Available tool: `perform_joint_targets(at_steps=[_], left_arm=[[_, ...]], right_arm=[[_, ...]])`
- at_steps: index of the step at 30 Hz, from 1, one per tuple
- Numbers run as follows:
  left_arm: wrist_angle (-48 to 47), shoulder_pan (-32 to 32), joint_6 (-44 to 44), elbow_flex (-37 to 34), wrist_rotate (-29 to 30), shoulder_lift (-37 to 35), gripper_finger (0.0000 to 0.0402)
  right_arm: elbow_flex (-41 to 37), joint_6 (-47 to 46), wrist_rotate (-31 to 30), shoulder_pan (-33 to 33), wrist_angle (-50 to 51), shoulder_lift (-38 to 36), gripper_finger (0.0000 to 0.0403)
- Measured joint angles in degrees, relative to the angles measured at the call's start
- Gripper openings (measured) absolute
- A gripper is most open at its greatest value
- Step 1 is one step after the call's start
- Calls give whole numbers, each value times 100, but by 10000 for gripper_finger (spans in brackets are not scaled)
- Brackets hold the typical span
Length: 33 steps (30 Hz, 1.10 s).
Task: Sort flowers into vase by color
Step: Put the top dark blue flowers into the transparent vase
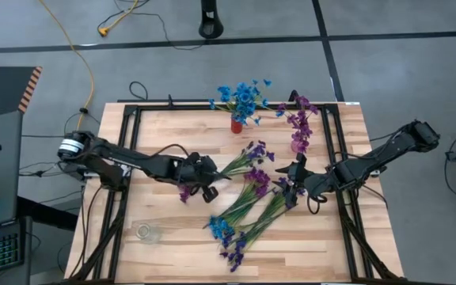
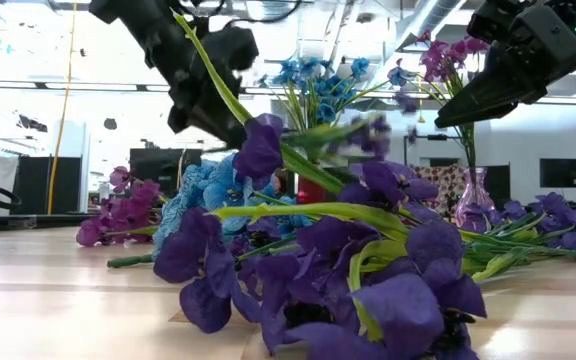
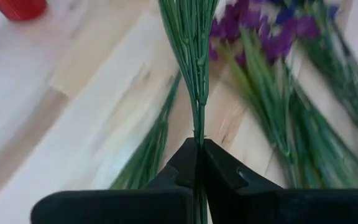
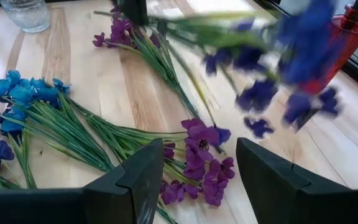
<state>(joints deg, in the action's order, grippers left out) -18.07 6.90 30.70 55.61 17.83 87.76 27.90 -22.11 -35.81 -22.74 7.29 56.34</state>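
Observation:
My left gripper is shut on the green stem of a dark violet flower, held above the table's middle. Loose blue, violet and magenta flowers lie in a pile on the wood near the centre. A red vase at the far edge holds blue flowers. Beside it, a pink vase holds magenta flowers. My right gripper hovers open over the pile's right side, holding nothing. My left gripper pinches the flower's bare stem, near its lower end, between its two fingers. The stem runs straight on from the fingertips, along them. The flower is lifted; in the low view its blossom end reaches about level to the right from the gripper, above the pile.
An empty clear glass vase stands near the table's front left. A single magenta flower lies just in front of my left gripper. A black frame runs around the tabletop.

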Motion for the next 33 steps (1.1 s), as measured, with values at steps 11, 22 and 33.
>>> perform_joint_targets(at_steps=[11, 22, 33], left_arm=[[-44, 492, -144, 0, 972, -999, 0], [-60, 1427, -218, 2, 2880, -1881, 0], [-878, 3153, 1073, 2, 5241, -1925, 0]], right_arm=[[0, 1, 1, 0, 0, 2, 230], [0, 1, 0, 0, 0, 2, 230], [0, 2, 0, 0, 0, 2, 230]])
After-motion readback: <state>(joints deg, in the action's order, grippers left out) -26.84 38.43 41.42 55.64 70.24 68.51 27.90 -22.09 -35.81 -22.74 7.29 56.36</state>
